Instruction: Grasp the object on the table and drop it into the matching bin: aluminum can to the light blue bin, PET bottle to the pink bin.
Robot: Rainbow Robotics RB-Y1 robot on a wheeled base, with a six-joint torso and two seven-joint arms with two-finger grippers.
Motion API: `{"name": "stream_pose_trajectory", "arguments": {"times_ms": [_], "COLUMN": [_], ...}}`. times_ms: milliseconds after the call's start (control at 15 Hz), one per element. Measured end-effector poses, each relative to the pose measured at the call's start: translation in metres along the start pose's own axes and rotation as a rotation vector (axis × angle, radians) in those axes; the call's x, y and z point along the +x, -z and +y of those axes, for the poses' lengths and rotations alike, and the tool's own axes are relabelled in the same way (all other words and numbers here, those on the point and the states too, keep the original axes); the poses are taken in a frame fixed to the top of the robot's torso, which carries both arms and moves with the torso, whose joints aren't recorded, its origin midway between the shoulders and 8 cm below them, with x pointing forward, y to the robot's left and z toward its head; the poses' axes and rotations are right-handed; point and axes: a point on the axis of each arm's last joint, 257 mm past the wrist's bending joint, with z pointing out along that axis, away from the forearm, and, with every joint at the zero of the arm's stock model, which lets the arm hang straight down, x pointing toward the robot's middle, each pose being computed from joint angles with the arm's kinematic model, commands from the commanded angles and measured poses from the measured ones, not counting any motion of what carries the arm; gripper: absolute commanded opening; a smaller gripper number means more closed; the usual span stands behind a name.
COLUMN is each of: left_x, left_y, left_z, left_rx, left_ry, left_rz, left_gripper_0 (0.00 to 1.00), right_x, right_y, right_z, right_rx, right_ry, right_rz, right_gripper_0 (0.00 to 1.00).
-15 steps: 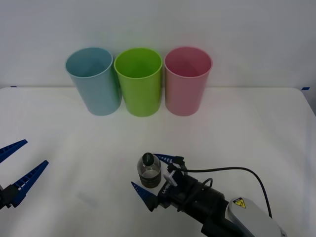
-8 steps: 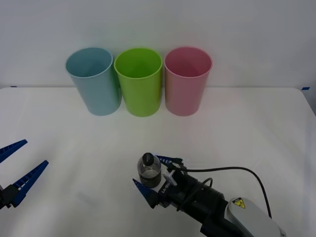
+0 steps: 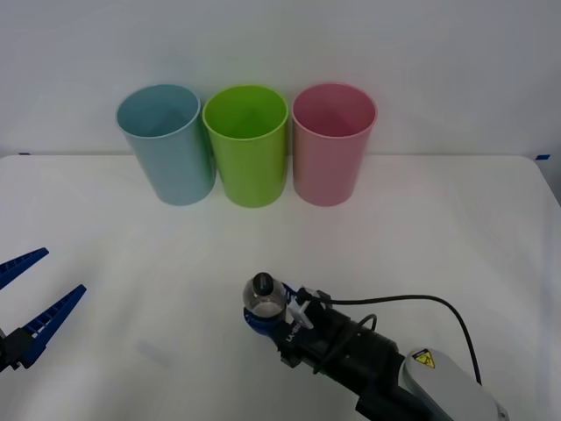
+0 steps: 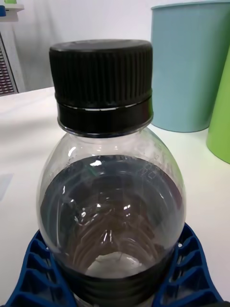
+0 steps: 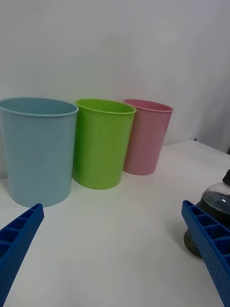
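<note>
The PET bottle [image 3: 265, 299], small and clear with a black cap and a dark lower band, stands upright on the white table [image 3: 438, 237] near the front middle. My right gripper [image 3: 263, 320] is shut on its lower body. In the right wrist view the bottle [image 4: 110, 182] is very close, with a blue finger [image 4: 33, 278] pressed against each side of its ribbed band. The pink bin [image 3: 333, 145] stands at the back, right of centre, and the light blue bin [image 3: 168, 145] at the back left. My left gripper [image 3: 63, 272] hangs open at the front left, away from the bottle.
A lime green bin [image 3: 248, 145] stands between the light blue and pink bins, the three nearly touching in a row by the back wall. A black cable [image 3: 412, 303] loops over my right arm. White tabletop lies between the bottle and the bins.
My right gripper's fingers, spread wide on either side of the bottle a second ago, have shut onto its lower body. The left arm has not moved.
</note>
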Motion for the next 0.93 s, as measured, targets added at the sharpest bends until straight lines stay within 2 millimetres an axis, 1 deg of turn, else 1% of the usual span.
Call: {"name": "stream_pose_trajectory", "arguments": {"times_ms": [133,333,467,733,933], "left_x": [0.0,0.0,0.0,0.0,0.0], "left_y": [0.0,0.0,0.0,0.0,0.0], "left_z": [0.0,0.0,0.0,0.0,0.0], "left_rx": [0.0,0.0,0.0,0.0,0.0], "left_ry": [0.0,0.0,0.0,0.0,0.0], "left_rz": [0.0,0.0,0.0,0.0,0.0], "left_gripper_0": [1.0,1.0,1.0,1.0,1.0], "right_x": [-0.001,-0.008,-0.018,-0.044,-0.064], "right_y": [0.002,0.007,0.015,0.035,0.05], "right_z": [-0.002,-0.013,-0.024,-0.047,-0.061], "right_rx": [-0.002,0.003,0.012,0.024,0.015], "right_ry": [-0.006,-0.012,-0.011,-0.011,-0.05], "right_rz": [-0.003,-0.021,-0.037,-0.077,-0.108], "right_gripper_0": [0.0,0.0,0.0,0.0,0.0]}}
